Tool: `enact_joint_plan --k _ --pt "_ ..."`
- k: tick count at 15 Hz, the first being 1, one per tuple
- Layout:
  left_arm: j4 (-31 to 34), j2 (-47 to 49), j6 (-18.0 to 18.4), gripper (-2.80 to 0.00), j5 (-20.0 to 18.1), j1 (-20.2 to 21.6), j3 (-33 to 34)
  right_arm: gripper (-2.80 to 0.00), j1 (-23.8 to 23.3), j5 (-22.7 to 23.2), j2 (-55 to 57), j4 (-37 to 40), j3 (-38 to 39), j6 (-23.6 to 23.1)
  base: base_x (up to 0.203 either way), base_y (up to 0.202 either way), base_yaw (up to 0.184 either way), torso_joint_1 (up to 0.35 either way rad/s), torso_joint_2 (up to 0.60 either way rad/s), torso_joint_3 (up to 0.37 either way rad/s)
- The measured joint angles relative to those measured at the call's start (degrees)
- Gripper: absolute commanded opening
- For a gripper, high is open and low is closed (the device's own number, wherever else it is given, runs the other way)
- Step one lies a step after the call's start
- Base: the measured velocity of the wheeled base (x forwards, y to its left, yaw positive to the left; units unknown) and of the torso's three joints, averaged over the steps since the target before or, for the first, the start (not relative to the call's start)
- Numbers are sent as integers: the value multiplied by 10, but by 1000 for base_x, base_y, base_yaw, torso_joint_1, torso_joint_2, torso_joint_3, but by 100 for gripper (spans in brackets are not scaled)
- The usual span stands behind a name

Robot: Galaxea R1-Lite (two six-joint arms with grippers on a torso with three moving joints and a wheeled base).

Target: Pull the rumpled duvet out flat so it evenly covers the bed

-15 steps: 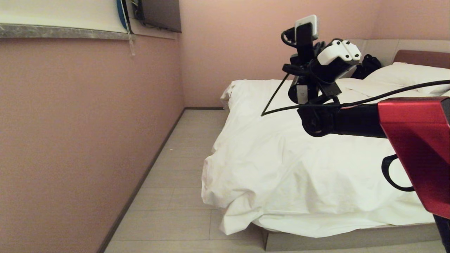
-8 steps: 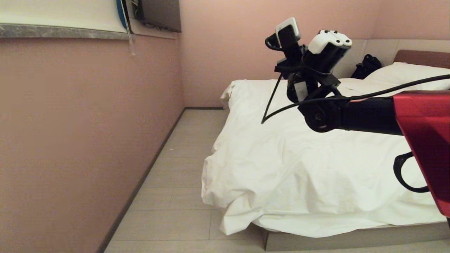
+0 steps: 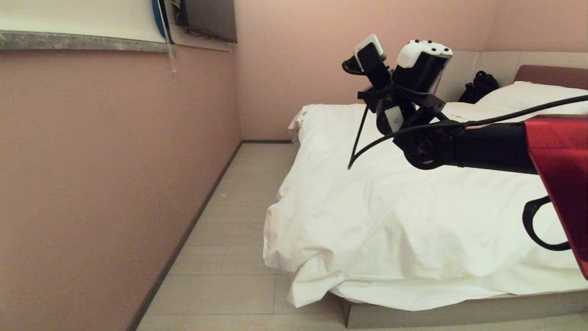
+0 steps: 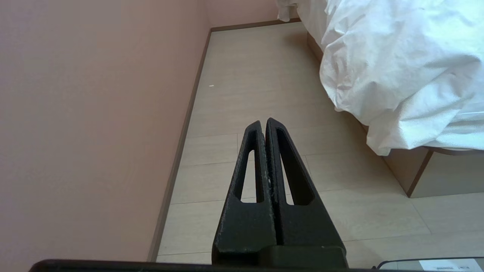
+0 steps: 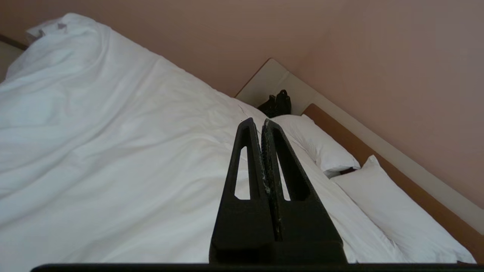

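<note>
The duvet [image 3: 390, 216] is a thick white cover spread over the bed [image 3: 459, 312], wrinkled, with a bunched corner hanging over the near left corner of the base. My right arm's wrist [image 3: 404, 87] is raised above the middle of the duvet, clear of the fabric. In the right wrist view my right gripper [image 5: 258, 121] is shut and empty, pointing over the duvet [image 5: 113, 132] toward the pillows. My left gripper [image 4: 263, 121] is shut with nothing in it and hangs over the floor beside the bed, left of the drooping duvet corner [image 4: 401, 75].
Two white pillows [image 5: 321, 147] [image 5: 393, 215] lie against the brown headboard [image 5: 348, 139]. A black bag [image 3: 480, 85] sits in the far corner by the headboard. A pink wall [image 3: 115, 161] runs along the left, with a strip of pale floor [image 3: 229, 257] between it and the bed.
My right wrist has turned and tipped to the left above the duvet, and the forearm has risen a little and drawn back to the right. The duvet has not moved.
</note>
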Motion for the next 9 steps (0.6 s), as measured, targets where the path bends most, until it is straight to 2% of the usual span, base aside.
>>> enact_joint_plan --k 9 --pt "0 0 0 -280 0 0 0 -280 -37 -6 -36 20 -4 -14 0 0 0 0 0 0"
